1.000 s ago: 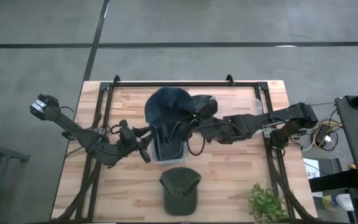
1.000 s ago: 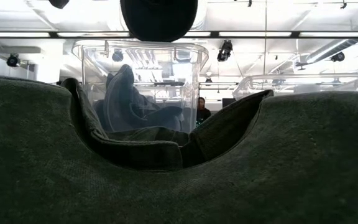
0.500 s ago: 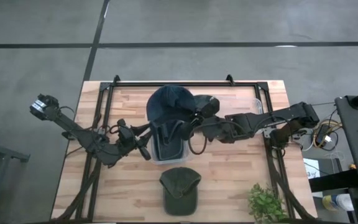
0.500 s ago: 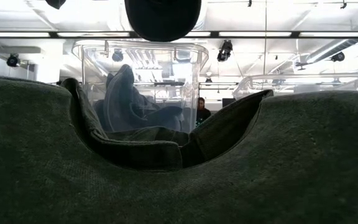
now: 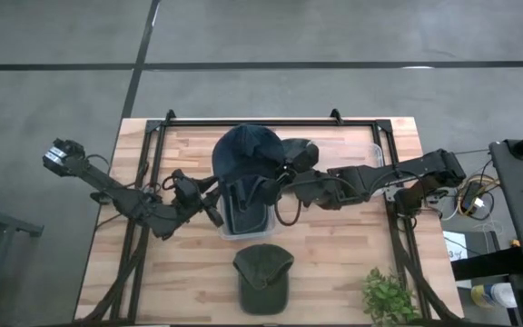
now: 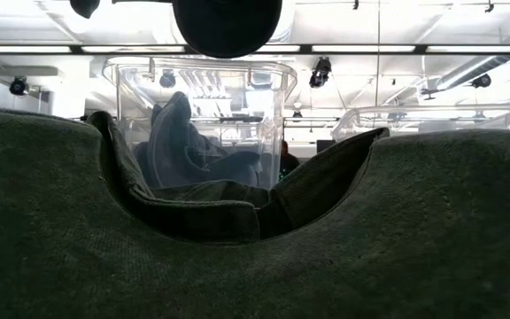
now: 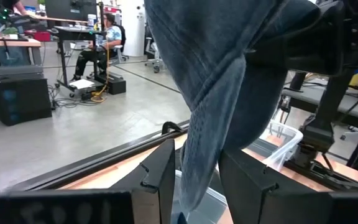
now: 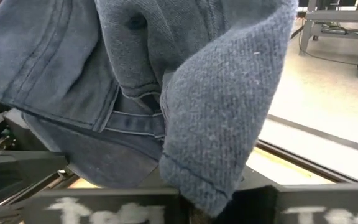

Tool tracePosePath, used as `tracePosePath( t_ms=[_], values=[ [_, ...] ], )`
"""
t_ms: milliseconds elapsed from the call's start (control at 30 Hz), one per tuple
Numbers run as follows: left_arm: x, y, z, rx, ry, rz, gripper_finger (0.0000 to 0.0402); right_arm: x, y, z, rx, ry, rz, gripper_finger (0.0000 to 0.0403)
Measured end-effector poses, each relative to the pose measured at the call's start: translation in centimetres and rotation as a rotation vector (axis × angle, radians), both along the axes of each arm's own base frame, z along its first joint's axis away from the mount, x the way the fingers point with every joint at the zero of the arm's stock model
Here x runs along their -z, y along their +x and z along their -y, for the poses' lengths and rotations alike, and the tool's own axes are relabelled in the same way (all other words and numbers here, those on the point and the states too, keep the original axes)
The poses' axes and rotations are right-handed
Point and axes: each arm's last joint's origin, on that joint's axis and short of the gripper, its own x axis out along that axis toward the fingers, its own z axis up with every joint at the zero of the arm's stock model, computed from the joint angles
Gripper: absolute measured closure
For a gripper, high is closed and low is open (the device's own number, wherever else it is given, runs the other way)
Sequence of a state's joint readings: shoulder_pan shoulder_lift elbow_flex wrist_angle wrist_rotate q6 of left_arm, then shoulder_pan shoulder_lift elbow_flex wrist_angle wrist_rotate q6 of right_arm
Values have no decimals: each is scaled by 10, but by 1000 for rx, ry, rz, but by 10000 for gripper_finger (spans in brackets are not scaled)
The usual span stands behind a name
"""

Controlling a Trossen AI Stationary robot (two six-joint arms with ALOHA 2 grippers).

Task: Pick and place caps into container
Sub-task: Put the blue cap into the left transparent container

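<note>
A slate-blue cap [image 5: 246, 150] hangs above the clear container [image 5: 243, 227] at mid-table, held by my right gripper [image 5: 284, 175], which is shut on it. Another blue cap lies inside the container. My left gripper [image 5: 211, 214] is open beside the container's left wall. In the left wrist view a hanging fold of the blue cap [image 7: 207, 124] shows between its fingers [image 7: 163, 177]; I cannot tell whether they touch it. A dark olive cap [image 5: 263, 277] rests flat on the table near the near edge and fills the low view [image 6: 255, 266]. My right gripper holds the slate-blue cap by a bunched fold of its crown fabric [image 8: 194, 180], coming level from the table's right. The fingers themselves are hidden behind the cloth. The cap is lifted clear, and its crown and brim [image 5: 243, 145] spread out toward the far-left of the gripper, above the container.
Black frame rails [image 5: 152, 173] run along the table's left, right and far sides. A second clear container [image 6: 432, 115] sits under the right arm. A small green plant [image 5: 389, 295] stands at the near right corner. Bare wood [image 5: 180, 282] lies left of the olive cap.
My left gripper has moved a little toward the table's far side. The held blue cap has stayed above the container with only slight sway.
</note>
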State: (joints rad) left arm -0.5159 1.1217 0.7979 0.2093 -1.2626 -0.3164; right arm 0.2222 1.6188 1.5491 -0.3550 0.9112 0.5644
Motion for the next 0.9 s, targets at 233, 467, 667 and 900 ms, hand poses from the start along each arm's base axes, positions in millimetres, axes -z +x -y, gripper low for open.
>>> tracePosePath(
  t_ms=[233, 467, 667, 900],
  values=[
    [-3, 3, -5, -7, -7, 8, 287, 1, 1, -2, -42, 25, 3, 390],
    [-6, 6, -12, -13, -15, 17, 287, -1, 4, -5, -133, 65, 21, 390],
    [-9, 9, -14, 41, -40, 34, 309, 0, 4, -5, -145, 66, 16, 390],
    [-8, 9, -13, 48, -49, 37, 391, 1, 4, -7, -213, 16, -46, 390]
  ],
)
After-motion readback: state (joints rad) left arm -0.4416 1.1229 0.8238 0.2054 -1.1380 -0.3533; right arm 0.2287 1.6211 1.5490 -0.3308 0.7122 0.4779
